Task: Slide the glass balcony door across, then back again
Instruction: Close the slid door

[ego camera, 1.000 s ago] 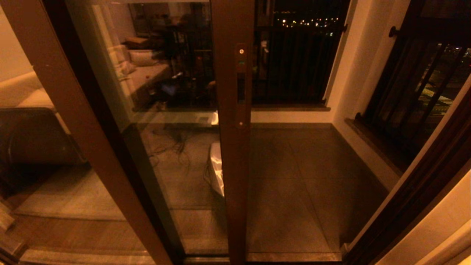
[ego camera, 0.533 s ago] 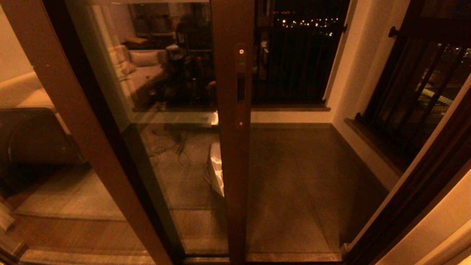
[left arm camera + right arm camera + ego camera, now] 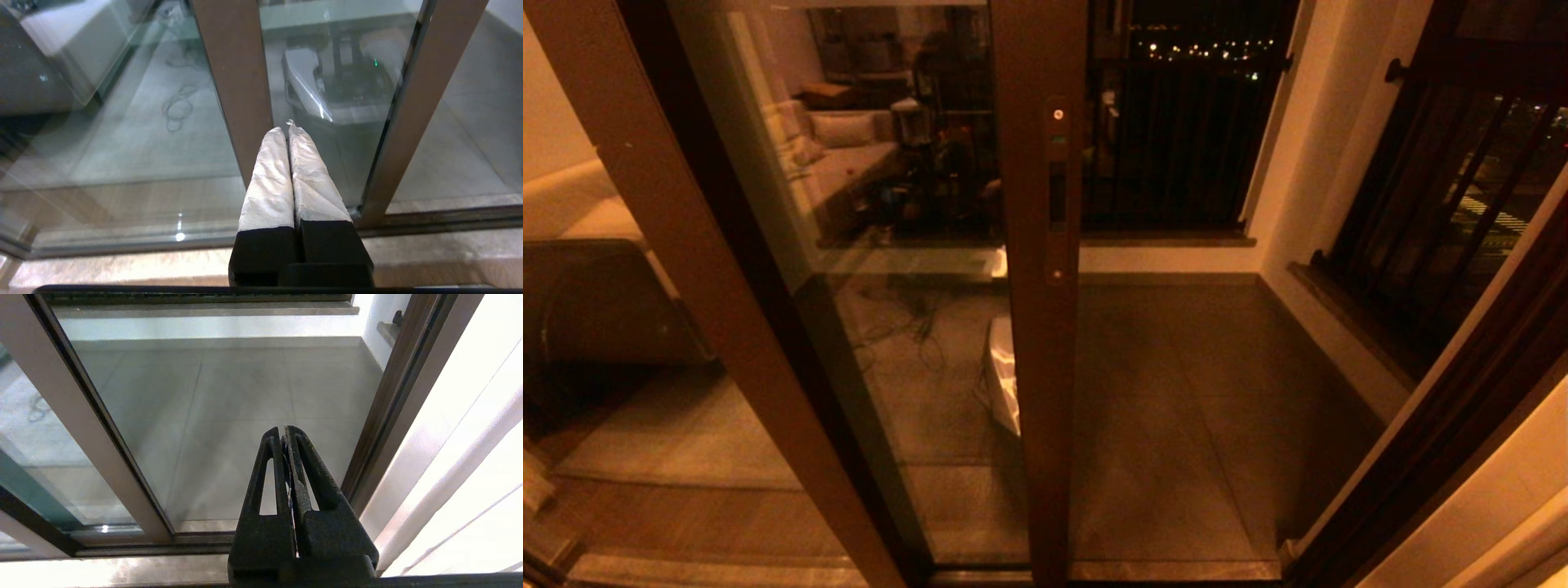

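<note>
Door (image 3: 907, 245) half-way across the opening; both grippers low, clear of it.
Handle upright (image 3: 1045, 327) stands at centre, glass to its left, open doorway to its right as far as the jamb (image 3: 1445, 425), leaving room to slide either way. Left gripper (image 3: 288, 128), fingers pressed together and holding nothing, points at the lower glass; right gripper (image 3: 284, 430), likewise closed and holding nothing, faces the gap. Neither touches the handle (image 3: 1058, 192), so a grip probably comes next.

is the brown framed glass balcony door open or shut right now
Partly open: the brown-framed glass balcony door stands mid-track, with bare balcony floor visible beside its handle upright.
</note>
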### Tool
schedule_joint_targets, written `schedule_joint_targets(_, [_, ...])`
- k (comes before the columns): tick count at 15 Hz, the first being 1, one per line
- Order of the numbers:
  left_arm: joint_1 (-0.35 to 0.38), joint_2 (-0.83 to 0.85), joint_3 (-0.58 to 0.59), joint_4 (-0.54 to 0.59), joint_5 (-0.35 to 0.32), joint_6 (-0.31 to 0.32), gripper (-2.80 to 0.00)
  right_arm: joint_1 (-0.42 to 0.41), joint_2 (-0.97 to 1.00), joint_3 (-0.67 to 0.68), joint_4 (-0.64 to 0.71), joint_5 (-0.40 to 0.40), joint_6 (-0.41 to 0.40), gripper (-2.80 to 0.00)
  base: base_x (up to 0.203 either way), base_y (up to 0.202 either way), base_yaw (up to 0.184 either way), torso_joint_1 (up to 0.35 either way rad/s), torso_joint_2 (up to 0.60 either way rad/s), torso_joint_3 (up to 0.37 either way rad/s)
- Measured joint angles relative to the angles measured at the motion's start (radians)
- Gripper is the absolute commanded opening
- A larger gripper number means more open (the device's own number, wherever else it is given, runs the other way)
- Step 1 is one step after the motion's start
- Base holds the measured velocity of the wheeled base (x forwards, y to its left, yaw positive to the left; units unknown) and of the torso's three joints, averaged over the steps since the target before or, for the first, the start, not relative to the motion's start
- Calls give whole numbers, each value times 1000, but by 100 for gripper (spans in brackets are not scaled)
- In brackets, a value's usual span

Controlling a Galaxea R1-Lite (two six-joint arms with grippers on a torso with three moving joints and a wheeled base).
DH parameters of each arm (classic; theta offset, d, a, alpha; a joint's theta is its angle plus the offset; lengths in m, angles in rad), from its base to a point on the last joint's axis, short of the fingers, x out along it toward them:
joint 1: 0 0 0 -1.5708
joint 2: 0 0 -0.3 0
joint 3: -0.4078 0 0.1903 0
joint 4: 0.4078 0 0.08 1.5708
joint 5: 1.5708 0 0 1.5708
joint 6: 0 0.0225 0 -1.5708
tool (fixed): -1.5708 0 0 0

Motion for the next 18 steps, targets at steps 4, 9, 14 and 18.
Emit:
schedule_joint_targets(4, [0, -10, 4, 2, 23, -72, -280, -1, 50, -155, 30, 67, -31, -280, 0, 0, 0, 0, 0, 0])
schedule_joint_targets(9, [0, -10, 4, 2, 49, -97, -280, 1, 437, -511, 41, 328, 15, -280, 0, 0, 0, 0, 0, 0])
schedule_joint_targets(14, [0, -10, 4, 4, 49, -97, -280, 269, 971, -883, 46, 342, 187, -280, 0, 0, 0, 0, 0, 0])
schedule_joint_targets(18, [0, -10, 4, 4, 49, -96, -280, 633, 1316, -1098, 47, -54, 218, -280, 0, 0, 0, 0, 0, 0])
